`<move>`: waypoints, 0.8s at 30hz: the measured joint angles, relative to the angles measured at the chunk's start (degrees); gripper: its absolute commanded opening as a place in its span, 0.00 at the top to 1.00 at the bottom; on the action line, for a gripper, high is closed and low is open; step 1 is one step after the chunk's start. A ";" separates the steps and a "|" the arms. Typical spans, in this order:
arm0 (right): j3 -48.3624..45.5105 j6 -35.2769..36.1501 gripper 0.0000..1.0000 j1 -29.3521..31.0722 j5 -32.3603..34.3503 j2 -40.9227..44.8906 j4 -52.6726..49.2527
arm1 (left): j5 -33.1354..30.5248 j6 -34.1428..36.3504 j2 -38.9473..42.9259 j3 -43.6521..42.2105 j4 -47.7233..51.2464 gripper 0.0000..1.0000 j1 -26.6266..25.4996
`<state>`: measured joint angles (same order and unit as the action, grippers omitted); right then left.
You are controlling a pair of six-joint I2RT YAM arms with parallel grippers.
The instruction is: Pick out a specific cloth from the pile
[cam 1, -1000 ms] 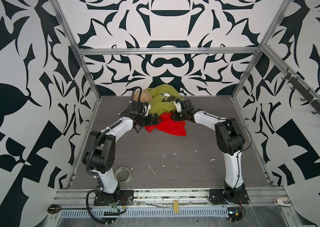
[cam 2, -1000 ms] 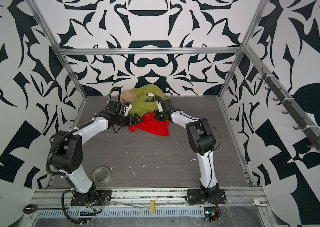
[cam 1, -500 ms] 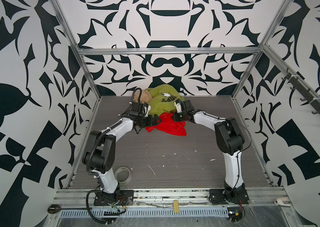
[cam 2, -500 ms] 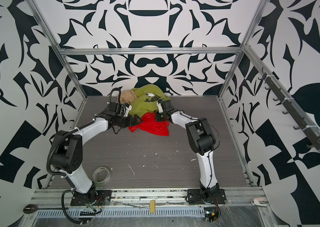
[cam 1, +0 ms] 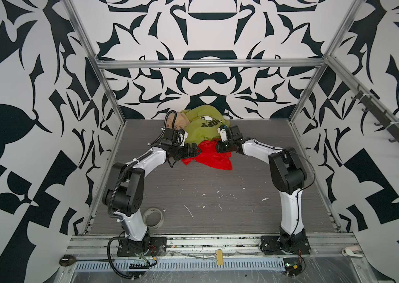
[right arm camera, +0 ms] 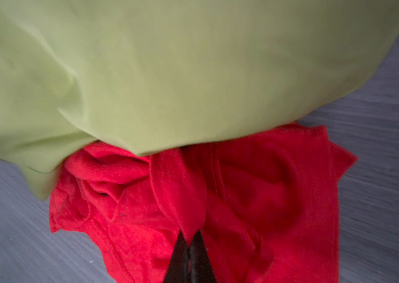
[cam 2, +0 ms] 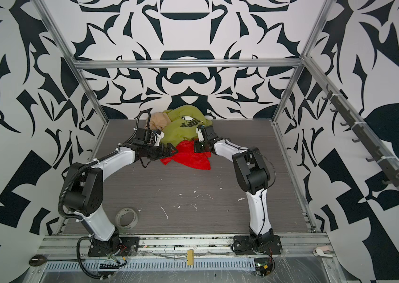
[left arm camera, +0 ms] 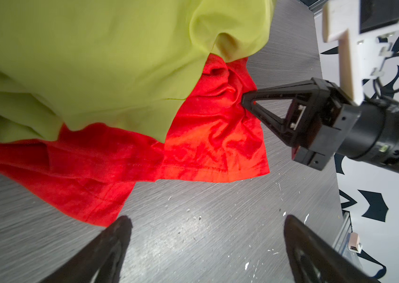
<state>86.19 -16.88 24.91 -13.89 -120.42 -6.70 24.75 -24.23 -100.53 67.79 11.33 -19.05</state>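
The red cloth lies upper centre in both top views on the grey worktop. Its far edge is tucked under the green shirt of the pile. The right tool is pinched together on a fold of the red cloth. The left tool stands wide apart just beside its hem.

Dark block lettering printed on the olive-green shirt of the pile, at the far edge of the bench; visible in both top views. One short row of about four capitals, upside down to the camera and bent over a fold. Too small and creased to read with any certainty. Just above the row, a small white patch with dark marks, illegible. In both wrist views, only plain fabric, nothing legible.
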 measured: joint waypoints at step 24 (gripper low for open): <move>-0.13 -2.47 1.00 0.00 -0.13 1.62 0.07 | 0.68 -0.26 0.00 -1.33 -1.11 0.05 0.00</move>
<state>86.06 -19.35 24.91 -14.02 -118.80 -6.63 25.43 -24.49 -100.53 66.46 10.22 -19.05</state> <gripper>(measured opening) 0.047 0.957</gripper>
